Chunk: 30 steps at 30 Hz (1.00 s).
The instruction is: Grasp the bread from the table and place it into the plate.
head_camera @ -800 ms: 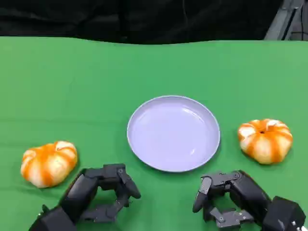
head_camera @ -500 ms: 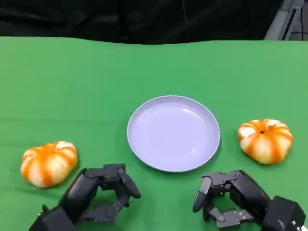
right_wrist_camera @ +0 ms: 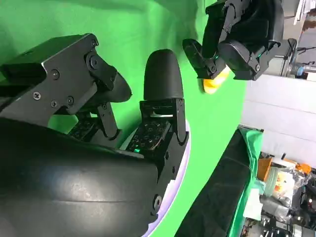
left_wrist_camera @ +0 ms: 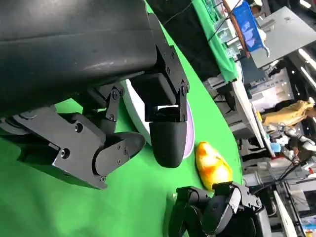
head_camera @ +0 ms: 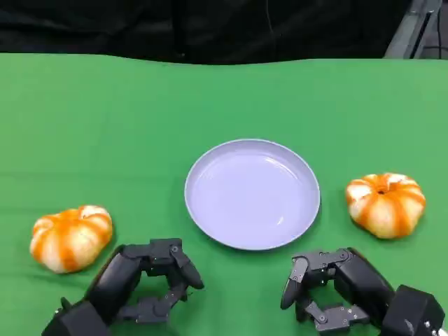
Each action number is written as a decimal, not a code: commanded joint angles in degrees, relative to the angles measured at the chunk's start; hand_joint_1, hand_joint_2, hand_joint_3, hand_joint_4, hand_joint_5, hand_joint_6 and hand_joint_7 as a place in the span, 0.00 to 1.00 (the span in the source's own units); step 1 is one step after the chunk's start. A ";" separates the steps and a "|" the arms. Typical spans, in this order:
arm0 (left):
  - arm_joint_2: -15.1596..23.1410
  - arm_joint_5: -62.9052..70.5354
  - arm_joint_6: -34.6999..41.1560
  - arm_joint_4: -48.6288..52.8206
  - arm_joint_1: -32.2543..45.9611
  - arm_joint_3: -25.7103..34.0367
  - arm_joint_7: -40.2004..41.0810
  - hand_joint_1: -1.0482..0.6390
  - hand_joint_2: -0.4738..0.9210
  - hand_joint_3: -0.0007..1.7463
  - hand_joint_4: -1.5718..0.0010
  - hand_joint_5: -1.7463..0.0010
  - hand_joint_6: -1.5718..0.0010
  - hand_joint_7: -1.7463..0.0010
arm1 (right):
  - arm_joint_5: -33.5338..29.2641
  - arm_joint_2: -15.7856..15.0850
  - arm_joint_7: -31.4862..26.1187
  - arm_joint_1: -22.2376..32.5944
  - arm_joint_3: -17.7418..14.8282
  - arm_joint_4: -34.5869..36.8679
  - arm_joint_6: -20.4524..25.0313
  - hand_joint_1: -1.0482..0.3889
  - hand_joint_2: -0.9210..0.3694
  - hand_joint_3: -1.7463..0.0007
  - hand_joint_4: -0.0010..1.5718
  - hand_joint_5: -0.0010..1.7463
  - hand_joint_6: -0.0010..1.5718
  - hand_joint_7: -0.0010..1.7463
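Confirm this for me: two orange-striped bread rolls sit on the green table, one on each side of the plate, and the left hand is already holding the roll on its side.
Not quite. In the head view the left hand holds nothing; its fingers are nearly closed, beside the left bread roll, not touching it. The rest stands: the other roll lies across the plate, on the green table.

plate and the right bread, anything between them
Nothing: in the head view only bare green cloth separates the plate from the right bread.
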 commanded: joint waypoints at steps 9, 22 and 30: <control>-0.41 -3.68 5.12 -4.14 1.55 2.15 -0.19 0.53 1.00 0.17 0.34 0.86 0.32 0.99 | 0.21 -0.94 -0.23 -0.56 -0.55 0.32 0.14 0.83 0.31 0.38 0.63 0.78 0.63 0.60; -0.10 -6.68 9.92 -9.72 3.43 2.24 -1.86 0.46 1.00 0.14 0.44 1.00 0.51 1.00 | -0.12 -0.92 -0.75 -0.51 -0.49 0.26 0.03 0.82 0.30 0.36 0.63 0.78 0.63 0.60; 1.27 -8.11 6.47 -13.88 4.51 2.97 -2.36 0.25 1.00 0.14 0.55 1.00 0.64 1.00 | 0.33 -0.59 -0.40 -0.39 -0.48 0.31 -0.01 0.85 0.29 0.36 0.63 0.79 0.63 0.60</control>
